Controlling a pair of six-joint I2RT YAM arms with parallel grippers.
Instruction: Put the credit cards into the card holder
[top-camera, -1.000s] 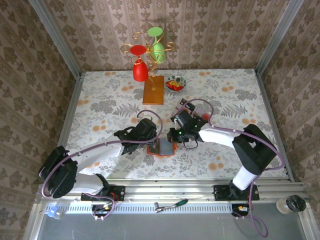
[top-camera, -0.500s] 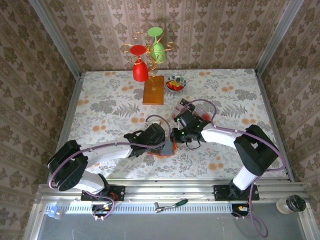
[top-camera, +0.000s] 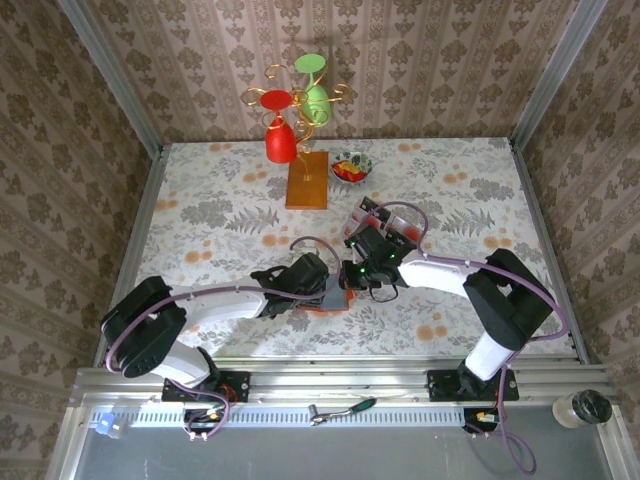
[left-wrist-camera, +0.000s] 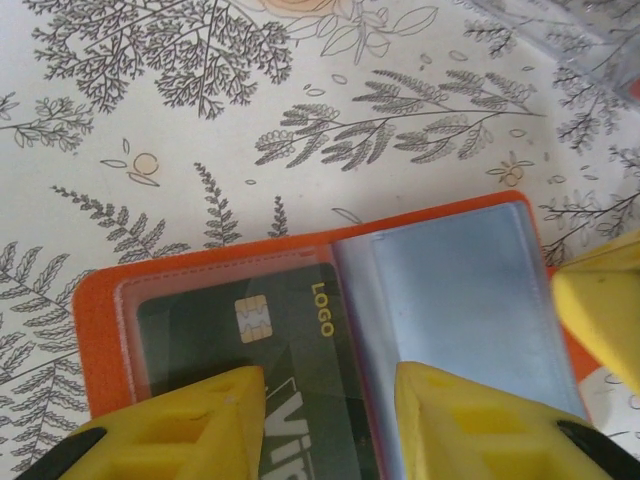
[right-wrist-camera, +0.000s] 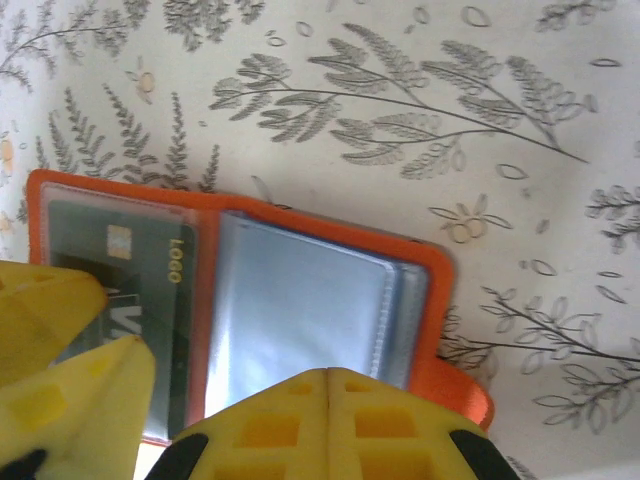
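From above, the orange card holder (top-camera: 322, 307) lies mostly hidden under the left end effector (top-camera: 322, 288) and right end effector (top-camera: 352, 272). In the left wrist view, the dark card (left-wrist-camera: 290, 325) slips beneath yellow fingers (left-wrist-camera: 200, 420), and a clear tray (left-wrist-camera: 580, 35) is cropped at the far right corner.

Lab test booth, wallpapered panels (top-camera: 430, 60), aluminium rail (top-camera: 330, 385), floral tablecloth (top-camera: 220, 200)

Left arm (top-camera: 210, 300): I see it stretched low from its base, reaching right toward the middle.
Left claw (left-wrist-camera: 325, 405): fingers parted, pointing down.
Right arm (top-camera: 450, 270): I see it bent at the elbow, reaching left.
Right claw (right-wrist-camera: 328, 405): fingers pressed together, just beside the left claw.
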